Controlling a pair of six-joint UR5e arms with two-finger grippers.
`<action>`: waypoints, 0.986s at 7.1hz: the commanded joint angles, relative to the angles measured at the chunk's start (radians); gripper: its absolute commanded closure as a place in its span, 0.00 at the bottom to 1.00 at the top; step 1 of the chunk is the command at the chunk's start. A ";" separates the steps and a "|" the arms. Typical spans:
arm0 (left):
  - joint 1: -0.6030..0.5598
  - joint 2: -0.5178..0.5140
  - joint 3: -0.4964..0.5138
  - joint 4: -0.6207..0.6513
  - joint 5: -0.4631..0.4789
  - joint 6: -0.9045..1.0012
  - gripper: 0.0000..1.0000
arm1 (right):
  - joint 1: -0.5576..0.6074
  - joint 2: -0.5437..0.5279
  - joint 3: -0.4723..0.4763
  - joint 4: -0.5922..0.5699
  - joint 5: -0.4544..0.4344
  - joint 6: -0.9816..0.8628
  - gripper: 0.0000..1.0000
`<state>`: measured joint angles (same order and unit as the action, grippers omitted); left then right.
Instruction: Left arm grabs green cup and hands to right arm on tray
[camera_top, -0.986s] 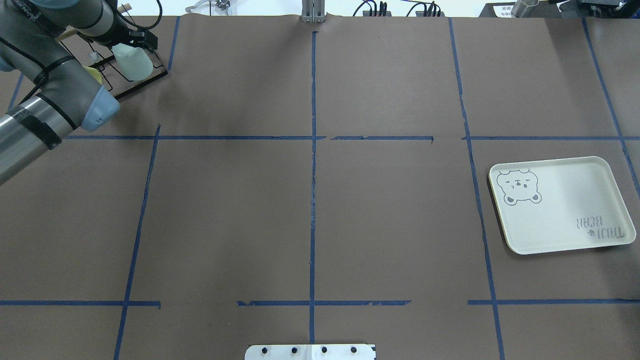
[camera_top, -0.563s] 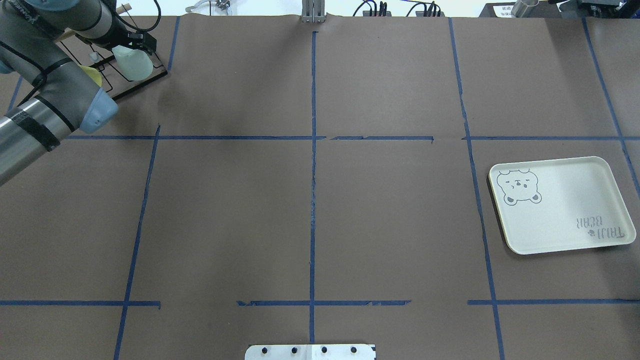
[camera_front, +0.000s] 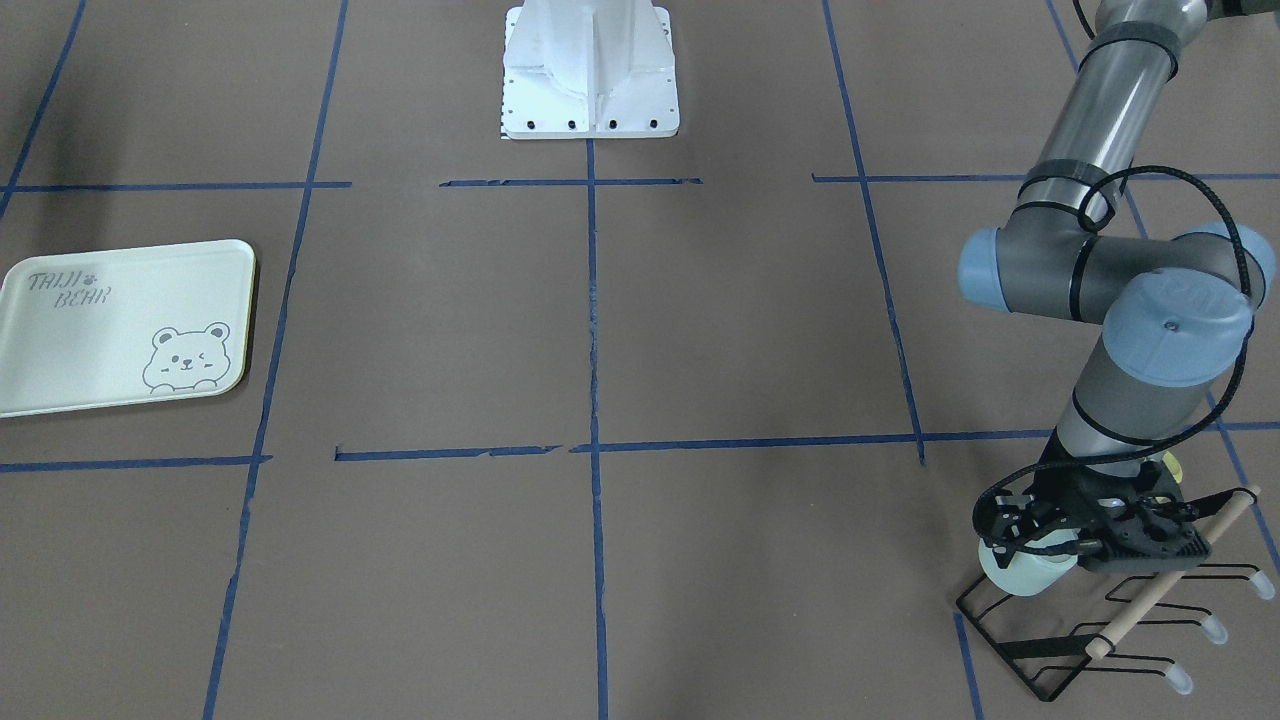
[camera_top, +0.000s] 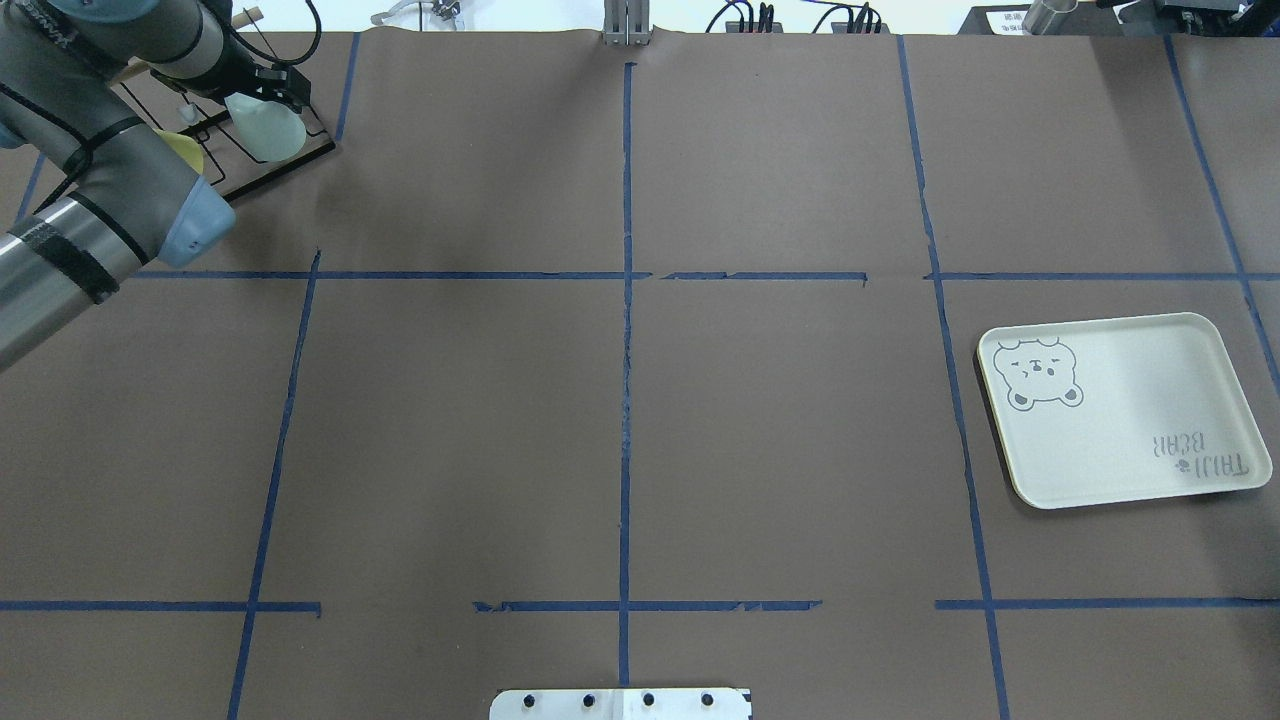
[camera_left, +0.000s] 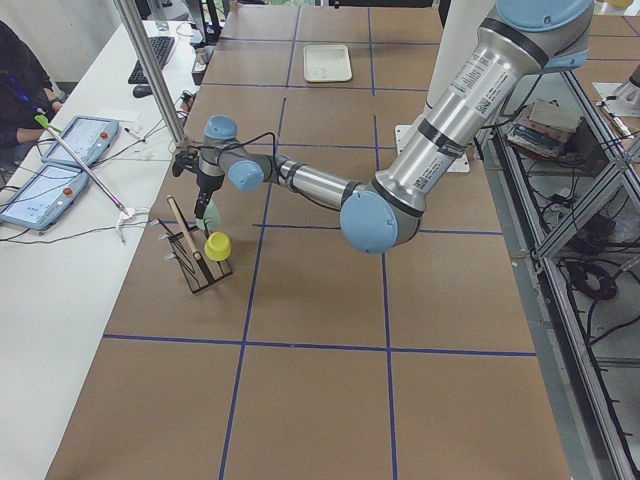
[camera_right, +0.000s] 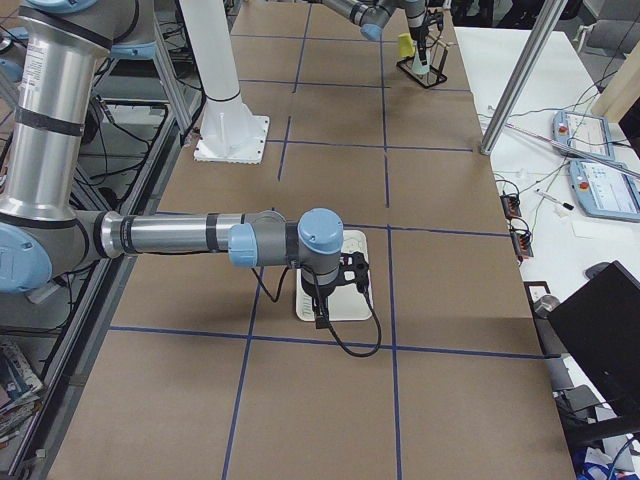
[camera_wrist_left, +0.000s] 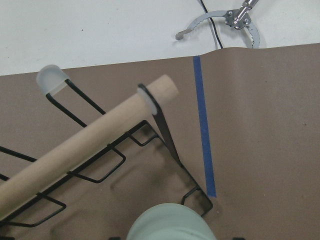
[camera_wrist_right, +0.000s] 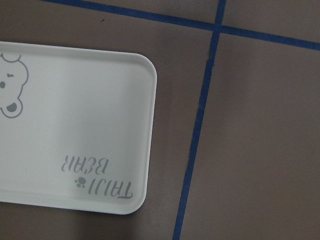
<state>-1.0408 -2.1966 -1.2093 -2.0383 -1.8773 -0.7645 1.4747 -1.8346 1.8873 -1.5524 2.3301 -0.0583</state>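
Near the far left corner of the table (camera_top: 620, 420), the left gripper (camera_front: 1035, 548) is starting to close around the green cup (camera_front: 1015, 578) on a black wire rack (camera_front: 1045, 665) (a yellow cup (camera_left: 218, 245) sits there too). The tray (camera_top: 1130, 420) lies well apart at the right. The right gripper (camera_right: 322, 305) hovers above it; I cannot tell whether its jaws are open or closed.

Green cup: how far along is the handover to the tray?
Done: left gripper has reached the pale mint-green plastic cup at the black wire rack. In hand: closing on it. Left: handover and placement; the cream rectangular bear-print tray is bare, right gripper above it.
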 joint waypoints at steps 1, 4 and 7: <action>-0.014 0.001 -0.034 0.015 0.000 -0.001 0.68 | 0.000 0.000 0.001 0.000 0.000 0.000 0.00; -0.053 0.018 -0.323 0.309 0.000 0.001 0.69 | 0.001 0.000 0.001 0.000 0.000 0.000 0.00; -0.076 0.075 -0.558 0.425 0.003 -0.119 0.69 | -0.001 0.015 0.009 0.000 0.033 0.030 0.00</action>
<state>-1.1171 -2.1525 -1.7047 -1.6228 -1.8755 -0.7993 1.4747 -1.8297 1.8934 -1.5524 2.3393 -0.0492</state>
